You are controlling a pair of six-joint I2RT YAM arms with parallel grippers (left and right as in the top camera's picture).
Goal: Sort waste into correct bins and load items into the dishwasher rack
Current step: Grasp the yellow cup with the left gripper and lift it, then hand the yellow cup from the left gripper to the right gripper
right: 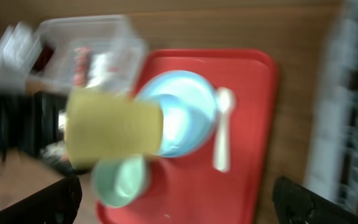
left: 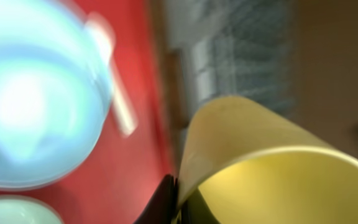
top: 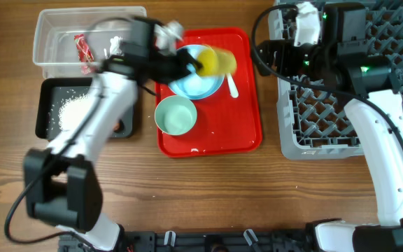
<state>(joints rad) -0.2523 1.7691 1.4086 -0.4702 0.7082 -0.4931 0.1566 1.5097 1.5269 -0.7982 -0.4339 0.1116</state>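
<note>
Pinches the yellow cup (top: 219, 61) by its thin wall in the left gripper (top: 196, 66), closed tight at the rim edge, as seen from the left wrist. Holds it in the air above the red tray (top: 247, 122), over the far right side of the light-blue bowl (top: 194, 85), apparently touching neither. Has it tipped well over, with the long axis roughly along the left-right line of the table rather than upright; too blurred to say just where the mouth faces. Finds the dishwasher rack (top: 327, 119) to the right of the cup, past the tray's right edge and well apart from the claw. Shows the right gripper (top: 268, 57) spread wide and empty, hovering at the rack's far left corner, between cup and rack, pointed toward the tray. Leaves the pale-green bowl (top: 175, 115) and the white plastic spoon (top: 231, 85) on the tray. Probably calls for getting the cup to the right across the tray edge, then a wrist turn to bring the mouth down over the pegs. Puts the right arm nearer the rack but the cup in the left claw, so means either a long reach or a hand-over; cannot tell which. Risks brushing the right gripper with the left one either way.
</note>
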